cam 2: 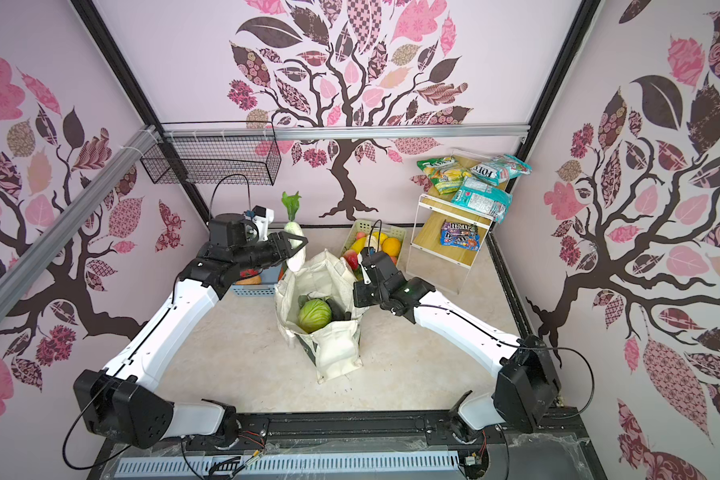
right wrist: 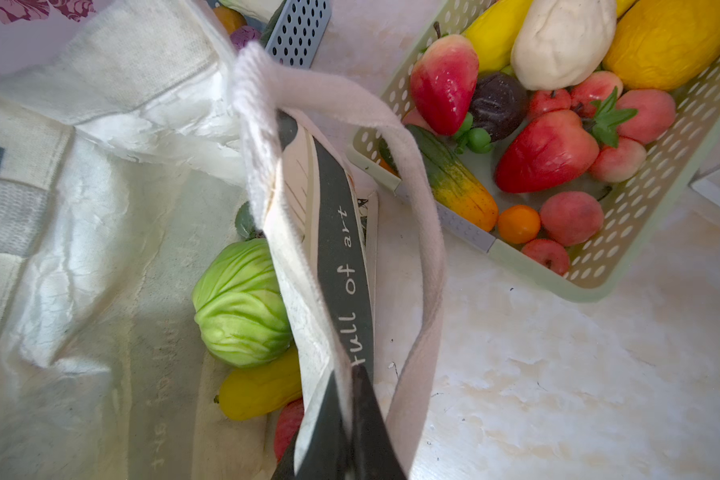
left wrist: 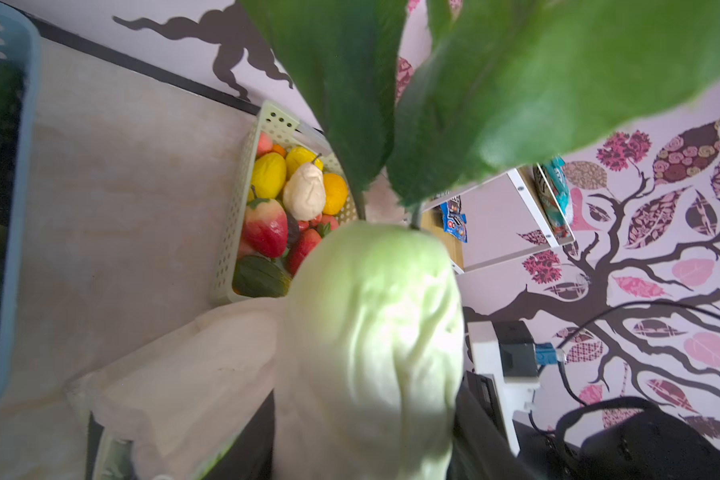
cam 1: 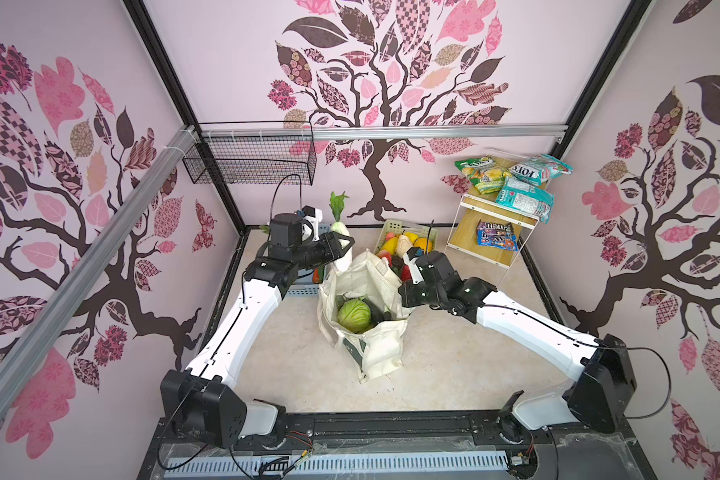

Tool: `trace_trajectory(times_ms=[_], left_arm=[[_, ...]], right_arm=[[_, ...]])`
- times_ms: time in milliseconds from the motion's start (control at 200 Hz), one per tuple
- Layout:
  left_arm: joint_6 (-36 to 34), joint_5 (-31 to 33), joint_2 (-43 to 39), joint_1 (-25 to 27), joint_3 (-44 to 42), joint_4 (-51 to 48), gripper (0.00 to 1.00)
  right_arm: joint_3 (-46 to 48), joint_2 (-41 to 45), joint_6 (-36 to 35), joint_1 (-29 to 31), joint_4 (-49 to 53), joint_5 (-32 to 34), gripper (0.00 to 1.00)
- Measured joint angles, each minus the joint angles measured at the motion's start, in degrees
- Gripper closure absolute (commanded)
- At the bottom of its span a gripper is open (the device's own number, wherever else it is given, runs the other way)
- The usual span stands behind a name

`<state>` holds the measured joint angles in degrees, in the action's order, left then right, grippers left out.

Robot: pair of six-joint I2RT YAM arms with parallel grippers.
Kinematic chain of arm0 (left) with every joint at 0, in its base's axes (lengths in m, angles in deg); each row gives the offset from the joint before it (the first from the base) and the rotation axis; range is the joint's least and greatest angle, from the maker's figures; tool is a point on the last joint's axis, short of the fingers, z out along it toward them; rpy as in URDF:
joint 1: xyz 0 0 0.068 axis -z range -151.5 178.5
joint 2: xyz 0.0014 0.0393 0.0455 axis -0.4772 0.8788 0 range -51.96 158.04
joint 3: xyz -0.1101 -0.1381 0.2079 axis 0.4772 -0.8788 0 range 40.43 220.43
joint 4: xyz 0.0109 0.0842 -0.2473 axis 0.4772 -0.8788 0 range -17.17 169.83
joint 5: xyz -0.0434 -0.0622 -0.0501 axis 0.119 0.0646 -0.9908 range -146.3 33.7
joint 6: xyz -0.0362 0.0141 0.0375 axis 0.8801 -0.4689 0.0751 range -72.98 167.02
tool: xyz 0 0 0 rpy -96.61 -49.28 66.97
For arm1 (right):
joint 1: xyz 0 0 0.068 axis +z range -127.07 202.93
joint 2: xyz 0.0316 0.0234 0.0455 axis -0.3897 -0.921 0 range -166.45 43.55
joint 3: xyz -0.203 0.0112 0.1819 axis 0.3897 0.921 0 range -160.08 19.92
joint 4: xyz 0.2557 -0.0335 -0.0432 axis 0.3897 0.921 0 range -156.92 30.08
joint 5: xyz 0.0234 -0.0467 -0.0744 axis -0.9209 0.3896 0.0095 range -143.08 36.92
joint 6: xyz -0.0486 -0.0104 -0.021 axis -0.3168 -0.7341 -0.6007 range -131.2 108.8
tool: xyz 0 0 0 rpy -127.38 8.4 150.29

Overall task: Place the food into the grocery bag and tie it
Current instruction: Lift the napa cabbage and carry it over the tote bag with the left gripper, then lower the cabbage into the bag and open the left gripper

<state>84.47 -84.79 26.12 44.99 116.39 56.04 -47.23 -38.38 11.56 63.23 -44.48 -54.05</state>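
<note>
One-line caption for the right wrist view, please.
Right gripper clamps the bag by its printed side; cabbage and banana inside, fruit basket beside.

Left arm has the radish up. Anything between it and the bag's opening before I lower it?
Nothing visible blocks it. The white radish in the left gripper hangs at the far rim of the grocery bag; the right gripper pinches the rim and the mouth stands open. A cabbage lies inside.

Bright, even light — soft shadows, bowed edges, white radish [left wrist: 375, 353] blurred.
</note>
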Motion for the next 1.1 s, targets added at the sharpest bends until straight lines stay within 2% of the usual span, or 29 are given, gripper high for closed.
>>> trace_trajectory(times_ms=[270, 405, 810, 1100], left_arm=[[-1.0, 8.1, -0.3, 12.7, -0.6, -1.9, 0.51], [-2.0, 12.3, -0.3, 16.6, -0.8, -3.1, 0.51], [-2.4, 21.8, -2.8, 19.2, -9.0, -5.1, 0.50], [-2.1, 25.5, -4.3, 20.2, -14.6, -5.5, 0.50]], right_arm=[[0.0, 0.0, 0.3, 0.0, 0.0, -0.2, 1.00], [0.0, 0.0, 0.2, 0.0, 0.0, -0.1, 1.00], [-0.1, 0.0, 0.2, 0.0, 0.0, -0.1, 1.00], [-0.5, -0.1, 0.2, 0.0, 0.2, -0.2, 1.00]])
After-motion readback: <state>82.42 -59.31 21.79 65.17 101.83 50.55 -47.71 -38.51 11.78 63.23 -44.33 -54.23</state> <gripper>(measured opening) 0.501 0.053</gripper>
